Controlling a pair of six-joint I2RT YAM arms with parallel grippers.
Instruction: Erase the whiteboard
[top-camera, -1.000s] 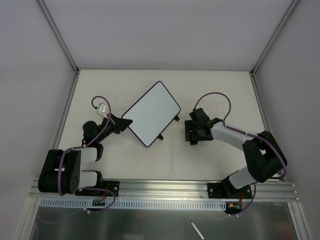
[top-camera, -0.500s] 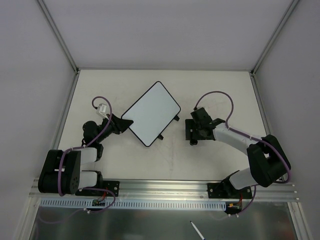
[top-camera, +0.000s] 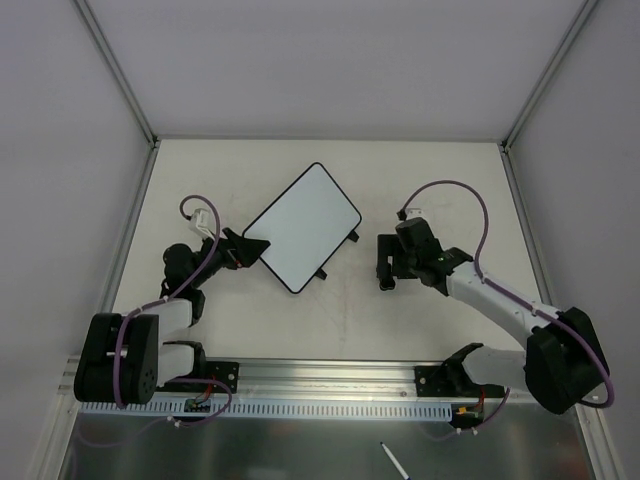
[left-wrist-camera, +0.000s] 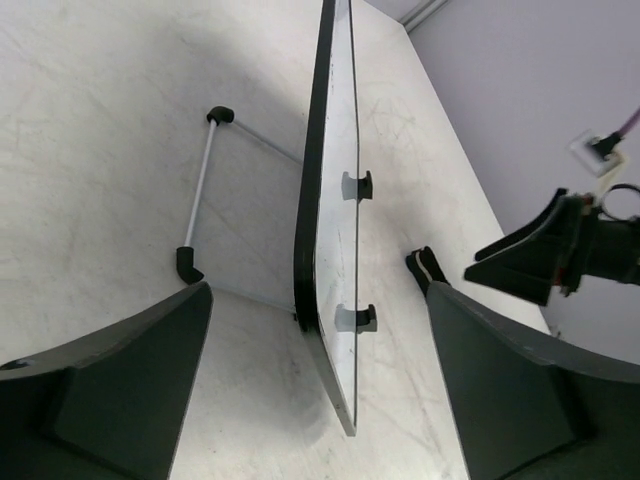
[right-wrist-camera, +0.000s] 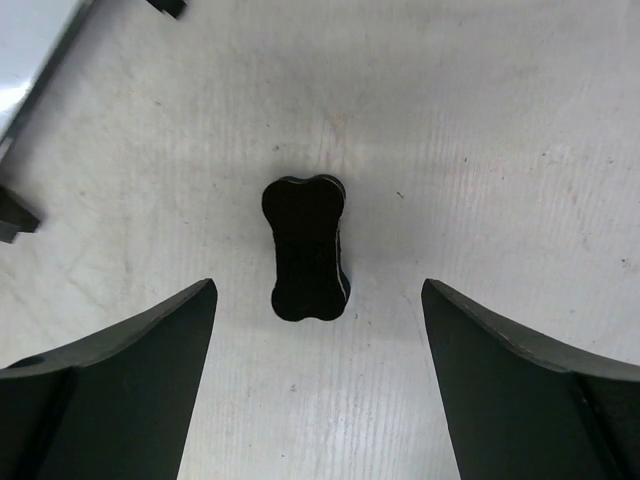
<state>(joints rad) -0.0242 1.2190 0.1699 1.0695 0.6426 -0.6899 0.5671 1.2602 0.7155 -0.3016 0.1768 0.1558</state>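
Note:
The whiteboard (top-camera: 303, 227) lies tilted on the table, white with a thin black rim and two small black tabs on its lower right edge. My left gripper (top-camera: 252, 247) is at its left corner. In the left wrist view the whiteboard (left-wrist-camera: 343, 150) is seen edge-on, and its near corner sits between the wide-open fingers of the left gripper (left-wrist-camera: 318, 288), touching neither. My right gripper (top-camera: 383, 265) hovers to the right of the board. It (right-wrist-camera: 317, 283) is open above a small black bone-shaped eraser (right-wrist-camera: 305, 250) on the table.
A thin white rod with black ends (left-wrist-camera: 200, 185) shows beside the board's rim in the left wrist view. A pen (top-camera: 393, 460) lies on the metal strip in front of the arm bases. Metal frame posts (top-camera: 115, 70) border the table on the left and right.
The left gripper has opened and let go of the whiteboard's corner. The right arm has swung its elbow out to the right, its gripper shifting slightly right, still open over the eraser.

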